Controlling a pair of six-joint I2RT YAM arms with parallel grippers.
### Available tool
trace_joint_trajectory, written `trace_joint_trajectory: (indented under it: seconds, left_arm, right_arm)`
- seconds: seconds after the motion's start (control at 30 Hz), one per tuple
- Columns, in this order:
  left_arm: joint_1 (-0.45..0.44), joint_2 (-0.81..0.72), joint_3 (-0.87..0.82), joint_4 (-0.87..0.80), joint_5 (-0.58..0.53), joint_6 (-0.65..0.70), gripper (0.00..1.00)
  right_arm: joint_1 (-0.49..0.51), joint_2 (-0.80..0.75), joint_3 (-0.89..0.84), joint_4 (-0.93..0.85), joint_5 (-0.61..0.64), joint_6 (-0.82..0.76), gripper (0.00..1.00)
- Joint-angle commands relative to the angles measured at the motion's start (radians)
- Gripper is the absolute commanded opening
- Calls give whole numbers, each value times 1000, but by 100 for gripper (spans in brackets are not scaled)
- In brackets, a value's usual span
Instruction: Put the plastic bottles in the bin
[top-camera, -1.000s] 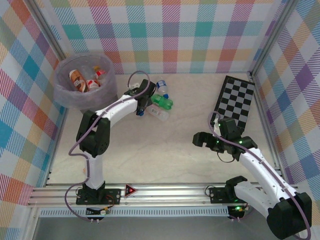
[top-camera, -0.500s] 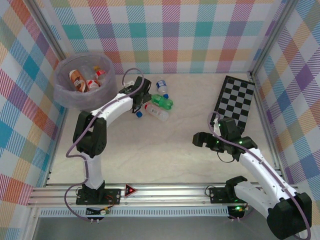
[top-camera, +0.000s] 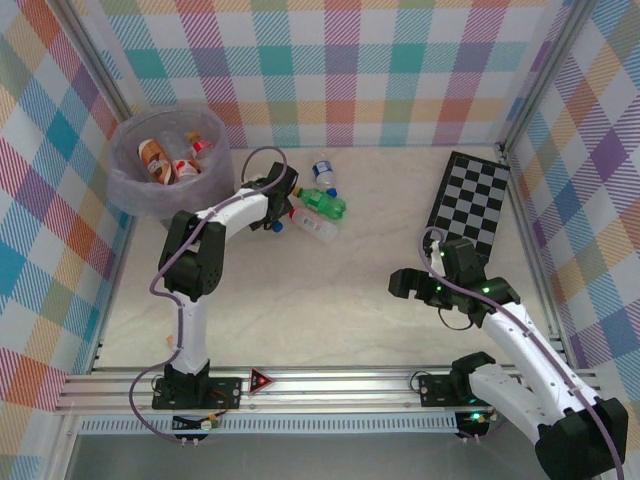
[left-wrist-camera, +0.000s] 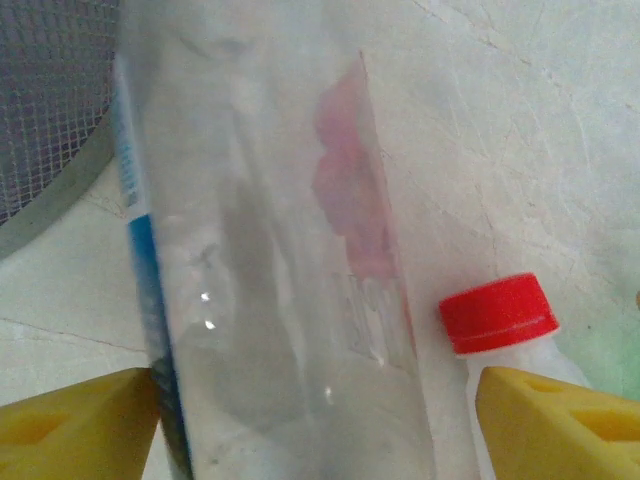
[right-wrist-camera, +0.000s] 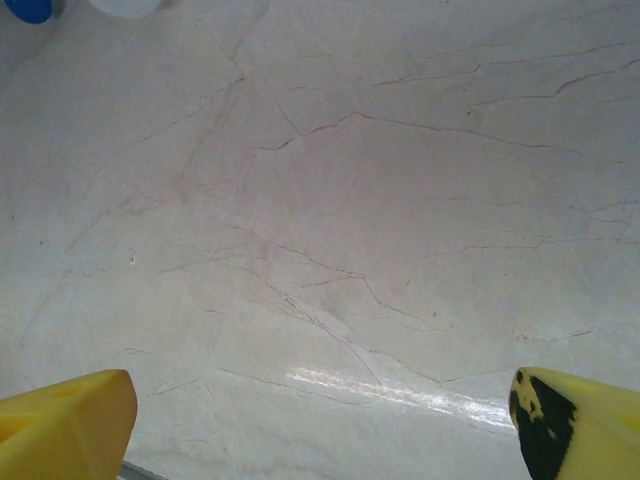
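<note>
Left jaws straddled, apart, a clear plastic bottle (left-wrist-camera: 280, 250), likely to grip it for the round translucent grey bin (top-camera: 130, 196) at ten o'clock; right jaws gaped over pale desk (right-wrist-camera: 350, 250)

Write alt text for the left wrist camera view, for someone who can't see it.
A clear plastic bottle sits between the left gripper's yellow fingertips, with a gap at the right one. A red-capped bottle rests beside it on the pale table; the bin's wall shows top left.
</note>
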Motion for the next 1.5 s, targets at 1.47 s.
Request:
trace_joint_trajectory:
  seconds: [1.47]
  left_arm:
    - [-222, -658, 176, -246, 110, 131, 42]
  right_arm:
    - [-8, 41, 20, 8, -3, -21, 95]
